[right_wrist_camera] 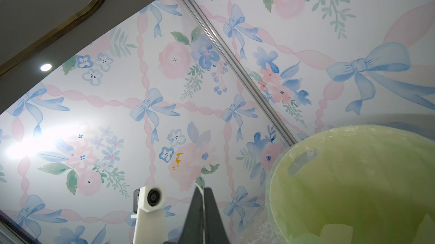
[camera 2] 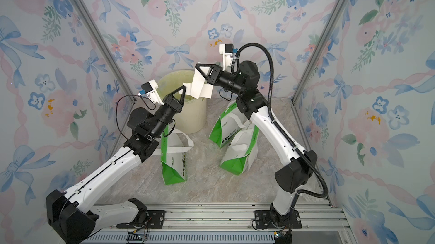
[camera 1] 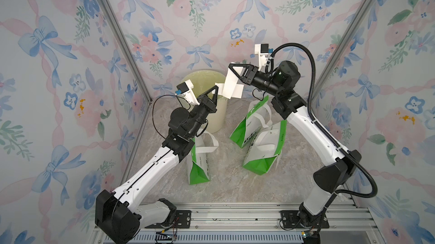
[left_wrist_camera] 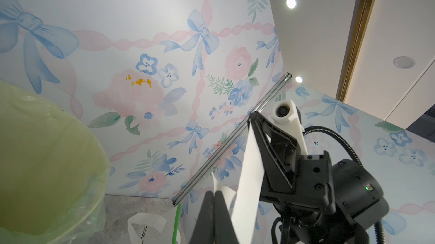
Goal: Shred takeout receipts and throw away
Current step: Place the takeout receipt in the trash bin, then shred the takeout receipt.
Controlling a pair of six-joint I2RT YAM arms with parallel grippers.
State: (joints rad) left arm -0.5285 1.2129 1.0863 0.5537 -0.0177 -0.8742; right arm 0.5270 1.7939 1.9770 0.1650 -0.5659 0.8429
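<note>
**A:** Top views first. Why's the receipt held up in the air, not laid on the table?

**B:** Prob so it can be ripped over the bin and the bits dropped straight in. Its upper end is pinched by the right gripper, and a lower part by the left gripper. Both sets of jaws are clamped flat on paper. The strip is kinked btw them, just above the bin's rim. Same is seen in both top views: receipt, right gripper, left gripper. Three green-and-white bags are on the table, well below the tips.

**A:** Left wrist view?

**B:** The left gripper is shown closed w/ no gap, a curl of receipt nipped at its tip. The strip is run up to the right gripper. The liner-covered bin is close by. One piece or already split can't be told.

**A:** Right wrist?

**B:** The right gripper is seen pressed together too, w/ the paper barely shown past the tip. The bin is near it. Pale patches are seen thru the liner, maybe scraps, not sure.
</note>
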